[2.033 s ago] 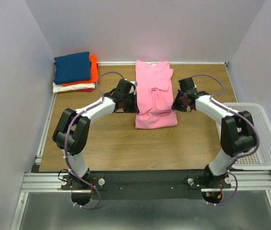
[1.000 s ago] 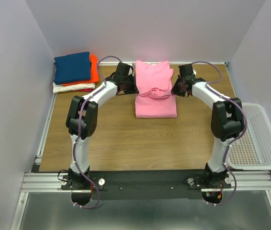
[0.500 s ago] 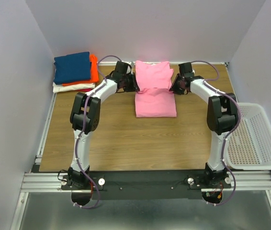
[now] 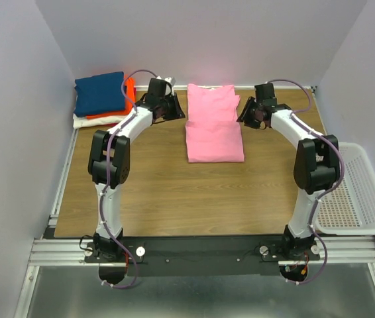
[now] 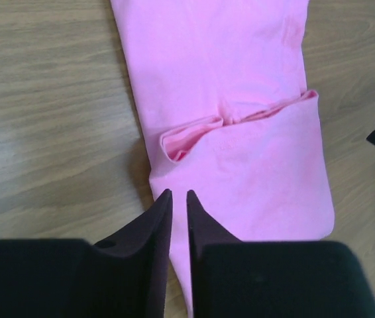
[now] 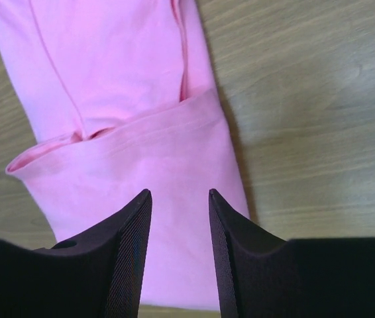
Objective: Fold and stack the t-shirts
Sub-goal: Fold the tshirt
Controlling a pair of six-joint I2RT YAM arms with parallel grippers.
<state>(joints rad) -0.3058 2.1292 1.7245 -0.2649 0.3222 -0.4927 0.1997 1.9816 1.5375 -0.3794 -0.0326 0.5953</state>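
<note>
Lying flat at the table's (image 4: 174, 192) twelve o'clock is the pink t-shirt (image 4: 214, 126), soft matte knit folded into a long narrow rectangle. One layer is lapped over another, and its folded edge runs straight across the middle. The left wrist view catches a small puckered pocket in that edge, toward the cloth's left side. The wood-grain table top shows on either side. Both arms reach far out and arch inward with elbows raised. The left claw (image 4: 176, 111) sits just beside the shirt's nine o'clock edge, and the right claw (image 4: 246, 114) is just beside its three o'clock edge. Up close, the left claw's (image 5: 176, 194) black tapered fingers are parted by only a thin slit, nothing between them, pointing along the cloth's border. The right claw (image 6: 179, 192) is spread wider, its ribbed pads apart and empty, pink fabric showing through the gap. Over at ten o'clock sits the stack of folded shirts (image 4: 103, 103): navy on top, then orange, with white and a sliver of red lowest. A white mesh basket (image 4: 356, 199) hangs off the table's four o'clock side.
</note>
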